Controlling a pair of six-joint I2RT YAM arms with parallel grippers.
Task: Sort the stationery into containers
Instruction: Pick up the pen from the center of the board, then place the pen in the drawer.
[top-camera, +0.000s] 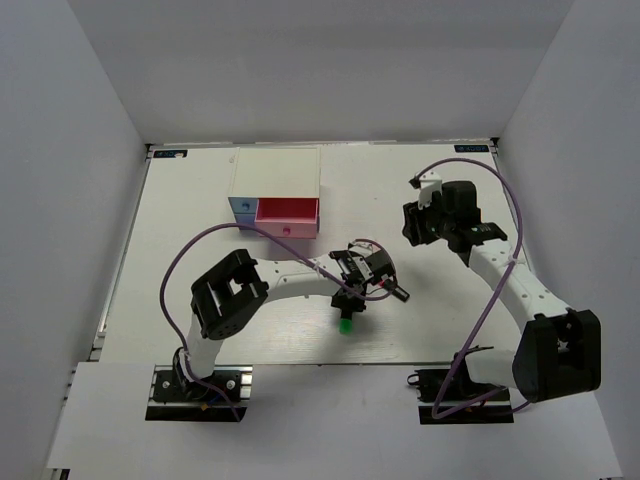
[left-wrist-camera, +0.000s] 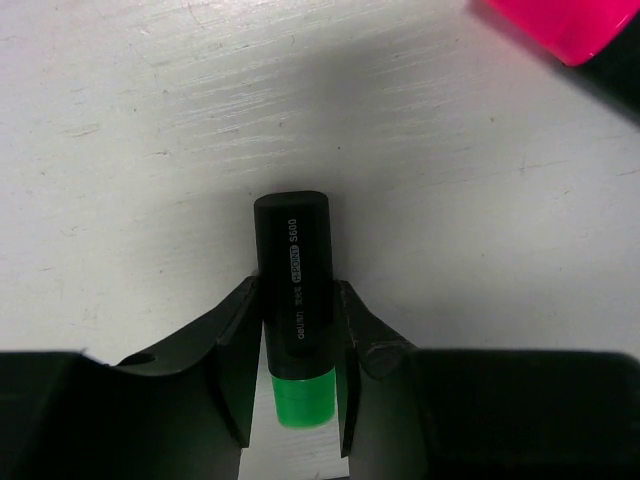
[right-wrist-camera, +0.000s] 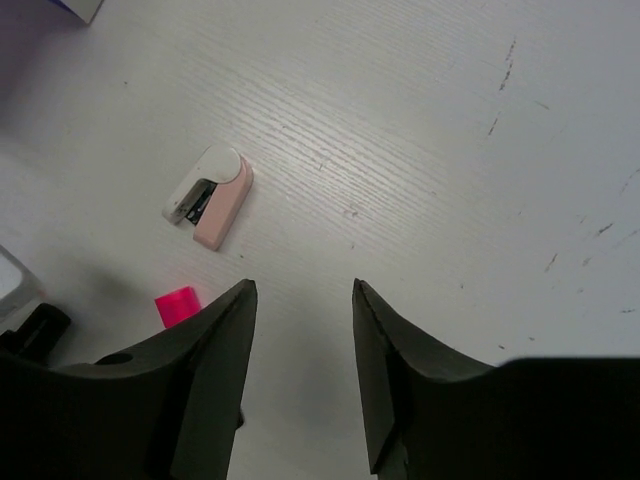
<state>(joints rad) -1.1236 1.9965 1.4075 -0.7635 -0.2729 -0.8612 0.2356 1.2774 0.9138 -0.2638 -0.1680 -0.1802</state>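
Note:
My left gripper (left-wrist-camera: 295, 335) is shut on a black highlighter with a green end (left-wrist-camera: 293, 280), its fingers pressing both sides of the body. In the top view this gripper (top-camera: 347, 303) is at the table's middle, with the green end (top-camera: 344, 326) sticking out toward the near edge. A pink-ended highlighter (left-wrist-camera: 570, 25) lies just beyond it, and its pink end also shows in the right wrist view (right-wrist-camera: 177, 305). My right gripper (right-wrist-camera: 303, 295) is open and empty above the table. A whitish-pink stapler (right-wrist-camera: 210, 197) lies ahead of it to the left.
The white-topped drawer box (top-camera: 275, 172) stands at the back, left of centre. Its pink-red drawer (top-camera: 287, 212) is pulled open, and a light blue drawer front (top-camera: 241, 208) sits beside it. The right arm (top-camera: 500, 270) crosses the right side of the table.

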